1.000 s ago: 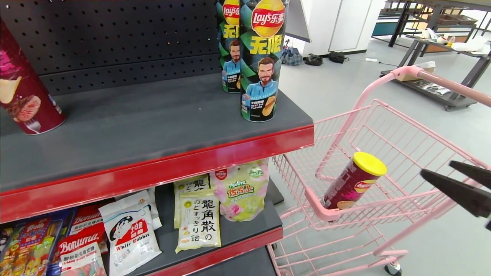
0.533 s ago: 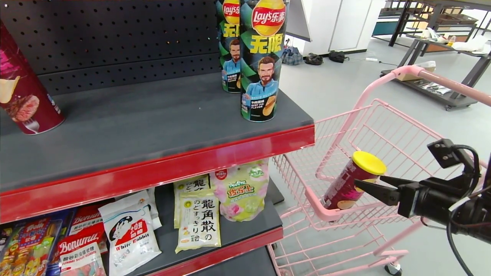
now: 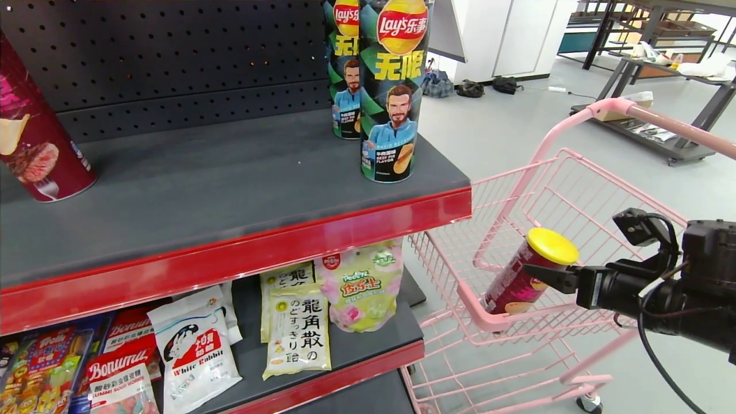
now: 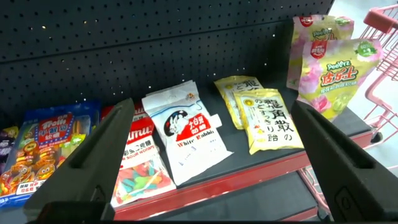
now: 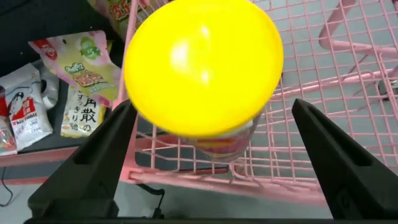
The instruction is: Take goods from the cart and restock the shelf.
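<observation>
Your target is the dark red cylindrical canister (image 3: 514,284) with the glossy yellow plastic lid (image 3: 553,246). It leans tilted against the near rim of the pink wire cart (image 3: 575,190), lid end up, just right of the shelf (image 3: 230,190). The shelf has a matte grey deck, a shiny red front lip and a black pegboard back.

Your right tool (image 5: 212,109) is spread wide, wider than the lid, with one flat black finger on either side of the canister's top, and it grips nothing. From the head camera, one pointed finger (image 3: 543,273) sits at the canister's side just under the lid; it may be touching, but you can't be sure from here.

Your left tool (image 4: 212,106) is also wide open and empty, in front of the lower shelf's soft flat packets: a white bag (image 4: 186,134), yellow sachets (image 4: 264,118) and a pink-green pouch (image 4: 336,71).

On the shelf, two tall green-black tubes (image 3: 394,92) stand at the right end, and a dark red tube (image 3: 34,144) stands at the far left.
</observation>
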Robot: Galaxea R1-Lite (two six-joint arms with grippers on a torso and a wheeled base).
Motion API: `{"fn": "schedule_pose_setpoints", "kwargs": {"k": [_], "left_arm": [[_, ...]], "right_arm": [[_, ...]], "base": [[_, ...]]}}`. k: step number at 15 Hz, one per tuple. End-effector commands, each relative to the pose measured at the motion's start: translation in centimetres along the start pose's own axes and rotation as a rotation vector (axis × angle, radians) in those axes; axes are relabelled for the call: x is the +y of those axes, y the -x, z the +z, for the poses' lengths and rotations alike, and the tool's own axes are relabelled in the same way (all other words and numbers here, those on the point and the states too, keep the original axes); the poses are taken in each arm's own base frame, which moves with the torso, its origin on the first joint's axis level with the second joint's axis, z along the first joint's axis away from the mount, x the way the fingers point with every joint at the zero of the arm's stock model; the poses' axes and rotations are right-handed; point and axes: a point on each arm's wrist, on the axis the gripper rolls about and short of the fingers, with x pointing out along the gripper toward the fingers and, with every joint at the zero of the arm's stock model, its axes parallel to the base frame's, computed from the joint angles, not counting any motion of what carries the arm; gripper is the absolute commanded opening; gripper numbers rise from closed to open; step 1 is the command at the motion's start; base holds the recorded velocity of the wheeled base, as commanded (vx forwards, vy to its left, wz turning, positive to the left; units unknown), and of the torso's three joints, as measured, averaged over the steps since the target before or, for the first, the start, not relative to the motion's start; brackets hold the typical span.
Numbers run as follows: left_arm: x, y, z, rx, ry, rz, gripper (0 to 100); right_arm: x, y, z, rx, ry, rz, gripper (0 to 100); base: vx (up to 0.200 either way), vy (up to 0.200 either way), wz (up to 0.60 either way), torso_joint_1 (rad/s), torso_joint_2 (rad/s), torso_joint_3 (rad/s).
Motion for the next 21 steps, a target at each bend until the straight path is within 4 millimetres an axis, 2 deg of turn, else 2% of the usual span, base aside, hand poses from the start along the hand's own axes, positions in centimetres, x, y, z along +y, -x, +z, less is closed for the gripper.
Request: {"fn": "schedule_pose_setpoints", "kwargs": {"k": [1, 14, 15, 19, 21], "left_arm": [[0.0, 0.0, 0.0, 0.002, 0.001, 0.001, 100], [0.0, 0.0, 0.0, 0.0, 0.001, 0.001, 100], [0.0, 0.0, 0.0, 0.0, 0.001, 0.001, 100], [0.0, 0.0, 0.0, 0.002, 0.001, 0.001, 100], [0.0, 0.0, 0.0, 0.002, 0.001, 0.001, 100]], "right_arm": [[-0.2, -1.1, 0.1, 0.015, -0.001, 0.006, 100], [-0.5, -4.7, -1.3, 0.04, -0.002, 0.03, 100], [-0.5, -4.9, -1.2, 0.016, 0.0, 0.035, 0], [0.0, -5.3, -1.0, 0.01, 0.01, 0.059, 0], [0.7, -4.8, 0.3, -0.043, 0.038, 0.077, 0]], "base": [[0.0, 0.0, 0.0, 0.0, 0.0, 0.0], [0.0, 0.0, 0.0, 0.0, 0.0, 0.0], [0.0, 0.0, 0.0, 0.0, 0.0, 0.0], [0.0, 0.0, 0.0, 0.0, 0.0, 0.0], [0.0, 0.0, 0.0, 0.0, 0.0, 0.0]]}}
